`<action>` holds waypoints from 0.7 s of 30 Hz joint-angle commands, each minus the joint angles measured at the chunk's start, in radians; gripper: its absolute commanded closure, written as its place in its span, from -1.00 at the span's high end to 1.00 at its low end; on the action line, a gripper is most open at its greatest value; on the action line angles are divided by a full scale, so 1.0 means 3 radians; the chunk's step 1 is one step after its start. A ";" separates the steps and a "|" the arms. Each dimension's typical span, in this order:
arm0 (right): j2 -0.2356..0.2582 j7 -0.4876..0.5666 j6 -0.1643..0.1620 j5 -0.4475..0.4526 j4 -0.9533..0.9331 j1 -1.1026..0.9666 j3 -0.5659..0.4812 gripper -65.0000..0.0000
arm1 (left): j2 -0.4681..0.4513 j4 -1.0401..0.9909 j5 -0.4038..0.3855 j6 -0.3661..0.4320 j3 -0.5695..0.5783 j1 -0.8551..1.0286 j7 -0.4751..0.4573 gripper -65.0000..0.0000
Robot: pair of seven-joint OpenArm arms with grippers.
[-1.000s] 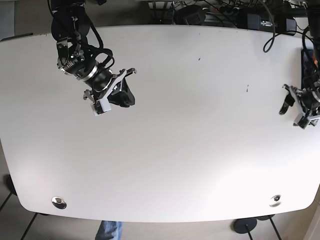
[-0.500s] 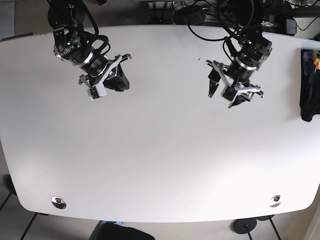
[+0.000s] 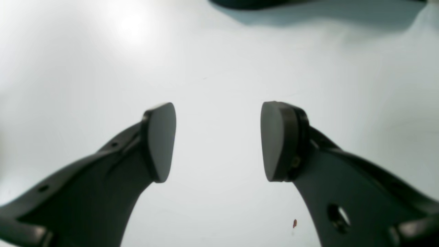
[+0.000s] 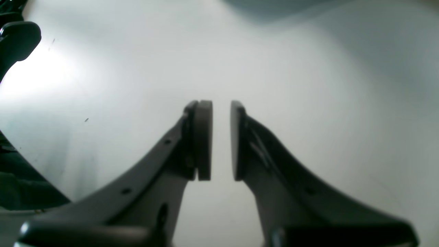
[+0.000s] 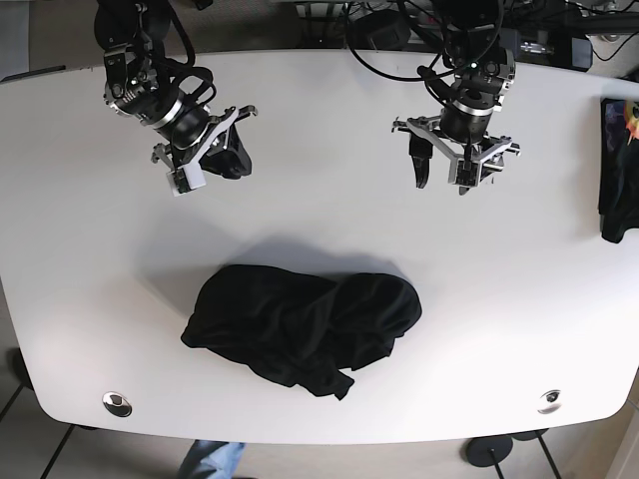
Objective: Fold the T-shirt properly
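A black T-shirt (image 5: 300, 324) lies crumpled in a heap on the white table (image 5: 329, 220), at the front middle. My left gripper (image 5: 444, 175) hangs over the back right-centre of the table, well behind the shirt. In the left wrist view it (image 3: 217, 140) is open and empty over bare tabletop. My right gripper (image 5: 205, 170) hangs over the back left, also far from the shirt. In the right wrist view it (image 4: 221, 140) shows its pads almost together with nothing between them.
A dark folded garment with a colourful print (image 5: 614, 170) lies at the table's right edge. Cables and boxes (image 5: 439, 25) run along the back edge. Two metal grommets (image 5: 118, 403) (image 5: 550, 399) sit near the front corners.
The black T-shirt has appeared on the front middle of the table. My left arm has swung from the right edge to the back centre. My right arm has drawn slightly back.
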 commanded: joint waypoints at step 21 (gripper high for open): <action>-0.0152 0.0355 0.0402 -0.1111 -0.2724 0.2972 -0.1009 0.59 | -0.0030 -0.0086 -0.0032 -0.0009 0.0014 -0.0266 -0.0056 0.34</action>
